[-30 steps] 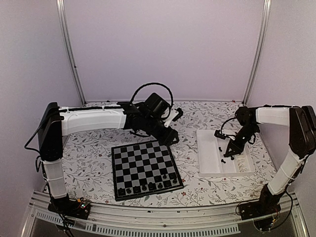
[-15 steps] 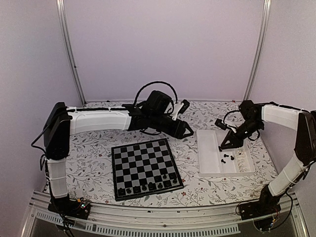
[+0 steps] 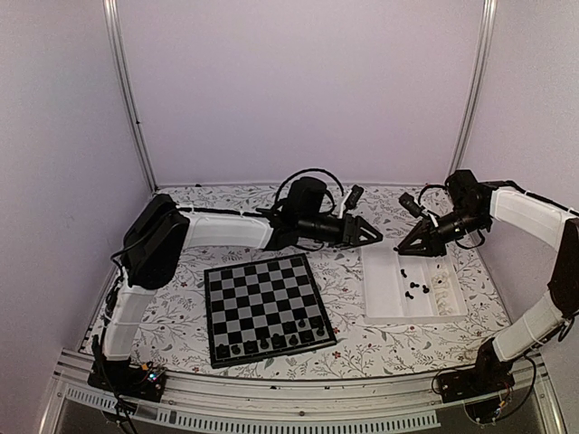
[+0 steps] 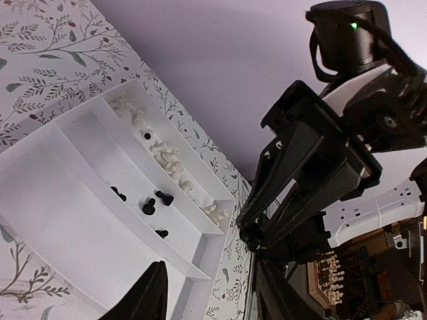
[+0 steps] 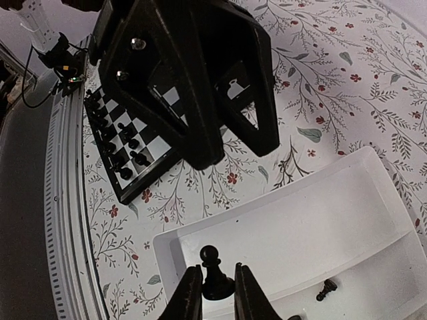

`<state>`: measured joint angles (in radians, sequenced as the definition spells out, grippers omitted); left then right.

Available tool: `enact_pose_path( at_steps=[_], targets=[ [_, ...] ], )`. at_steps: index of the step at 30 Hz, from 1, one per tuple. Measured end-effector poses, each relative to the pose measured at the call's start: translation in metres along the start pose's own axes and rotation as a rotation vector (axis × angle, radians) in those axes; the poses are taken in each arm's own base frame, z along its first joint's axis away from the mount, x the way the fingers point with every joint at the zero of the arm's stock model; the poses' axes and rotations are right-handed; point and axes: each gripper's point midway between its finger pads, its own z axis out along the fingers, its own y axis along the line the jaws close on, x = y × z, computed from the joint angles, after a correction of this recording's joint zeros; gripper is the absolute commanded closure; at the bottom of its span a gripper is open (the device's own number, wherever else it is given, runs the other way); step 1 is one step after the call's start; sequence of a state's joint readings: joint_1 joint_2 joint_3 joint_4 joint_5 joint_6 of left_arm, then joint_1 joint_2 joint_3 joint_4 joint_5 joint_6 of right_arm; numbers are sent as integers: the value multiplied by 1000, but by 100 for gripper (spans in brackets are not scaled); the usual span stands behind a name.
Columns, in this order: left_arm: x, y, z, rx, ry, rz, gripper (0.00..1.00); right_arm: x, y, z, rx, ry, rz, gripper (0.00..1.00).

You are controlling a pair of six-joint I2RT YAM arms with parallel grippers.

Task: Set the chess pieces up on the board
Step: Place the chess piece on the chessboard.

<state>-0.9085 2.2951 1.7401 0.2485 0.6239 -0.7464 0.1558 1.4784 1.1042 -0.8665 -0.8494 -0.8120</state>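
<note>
My right gripper (image 5: 217, 297) is shut on a black pawn (image 5: 212, 272), held upright above the far-left corner of the white tray (image 5: 287, 220). From above, the right gripper (image 3: 404, 247) hangs over the tray's far left corner. My left gripper (image 3: 366, 237) reaches in from the left, open and empty, its tips close to the right gripper. In the left wrist view one of its fingers (image 4: 143, 297) shows over the tray, with the held pawn (image 4: 251, 237) ahead. The board (image 3: 262, 294) carries several black pieces (image 3: 271, 342) along its near edge. Several loose black pieces (image 4: 150, 203) lie in the tray.
The tray (image 3: 380, 289) sits right of the board, with cream pieces (image 4: 167, 157) in its narrow outer compartment. The left arm (image 3: 226, 231) stretches across behind the board. A flowered cloth (image 3: 172, 289) covers the table. Walls and metal posts close in the back.
The left arm has swung right from behind the board to the tray's far left corner. The right gripper has risen out of the tray with the pawn and moved back and left.
</note>
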Motion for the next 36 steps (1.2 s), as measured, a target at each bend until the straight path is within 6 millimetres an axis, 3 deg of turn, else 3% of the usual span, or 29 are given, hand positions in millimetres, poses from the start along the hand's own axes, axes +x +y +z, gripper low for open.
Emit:
enact_pose_path(
  at_steps=[7,11,29,36],
  targets=[
    [-5,-31,16,114,8,10,57,-4,3,0,-19,-22,11,82],
    [2,-39,26,147,31,7,59,-5,4,0,-25,-29,13,82],
    [9,-41,33,167,57,-7,71,-11,5,0,-36,-55,28,82],
    [10,-41,33,173,66,-20,83,-11,5,-1,-38,-59,43,82]
  ],
)
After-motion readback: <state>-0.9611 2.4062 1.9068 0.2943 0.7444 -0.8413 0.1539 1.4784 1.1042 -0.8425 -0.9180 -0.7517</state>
